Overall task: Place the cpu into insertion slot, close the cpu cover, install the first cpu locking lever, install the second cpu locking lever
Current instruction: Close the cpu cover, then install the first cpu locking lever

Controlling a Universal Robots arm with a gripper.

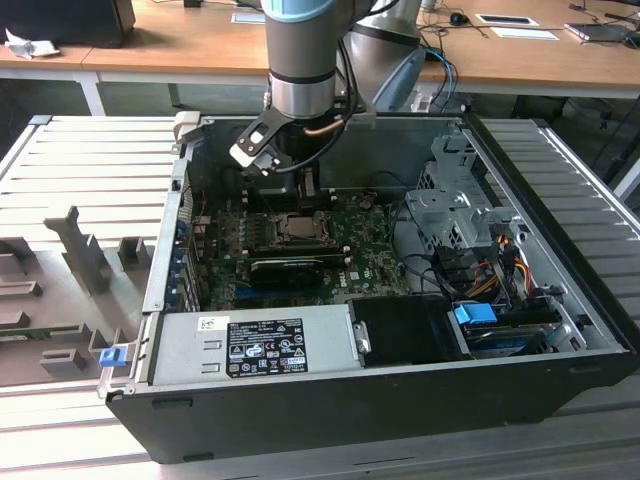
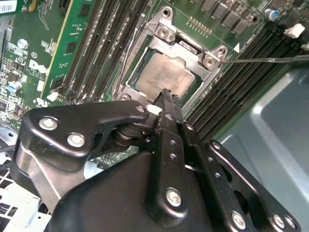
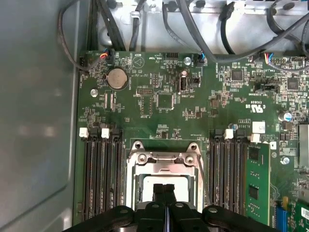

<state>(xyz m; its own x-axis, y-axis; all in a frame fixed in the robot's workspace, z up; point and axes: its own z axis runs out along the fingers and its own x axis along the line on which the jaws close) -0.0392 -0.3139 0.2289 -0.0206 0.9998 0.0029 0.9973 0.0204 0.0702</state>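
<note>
My gripper (image 1: 308, 188) hangs inside the open computer case, just above the insertion slot (image 1: 297, 228) on the green motherboard (image 3: 159, 101). The cpu (image 2: 161, 75) lies in the slot with its silver-grey face up. The cpu cover (image 2: 157, 46), a silver frame, lies flat around it. In both wrist views the black fingertips (image 3: 159, 189) are pressed together with nothing between them, and the gripper (image 2: 166, 95) sits right over the near edge of the cpu (image 3: 145, 186). A thin metal lever (image 2: 265, 59) runs out from one corner of the socket.
Black memory slots (image 3: 101, 174) flank the socket on both sides. A long black card (image 1: 285, 270) lies in front of the socket. The grey power supply (image 1: 255, 345) is at the case front. A drive cage (image 1: 455, 215) and cables (image 1: 500, 260) fill the exterior view's right.
</note>
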